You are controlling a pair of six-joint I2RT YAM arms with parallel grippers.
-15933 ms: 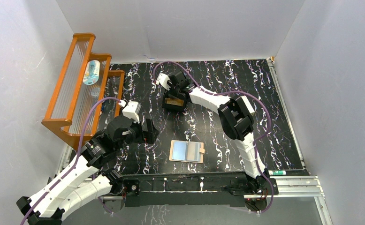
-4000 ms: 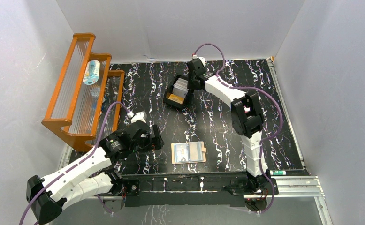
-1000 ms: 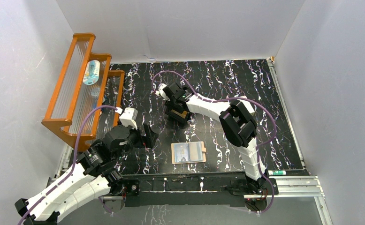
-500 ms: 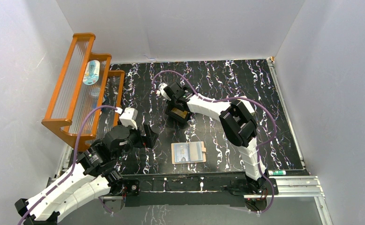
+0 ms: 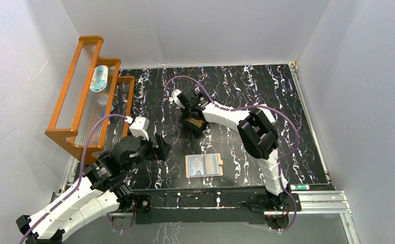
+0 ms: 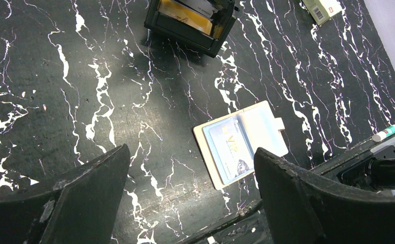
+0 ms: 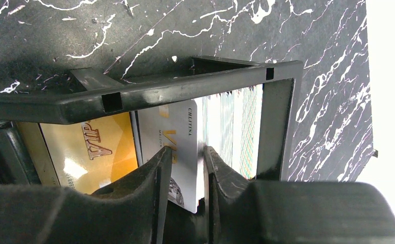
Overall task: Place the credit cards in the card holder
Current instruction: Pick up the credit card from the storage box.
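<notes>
Behind card holder lay tray | credit cards stood in tray | single card lay in holder's left half | rack stood left-behind holder

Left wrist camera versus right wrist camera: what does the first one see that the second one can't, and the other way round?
Only the left wrist view shows the card holder lying open on the table with a pale card in one sleeve, framed by the wide-open left gripper. Only the right wrist view shows, close up, the right gripper closing on a whitish card standing in the tray. Both show the black tray and the gold card inside it.
</notes>
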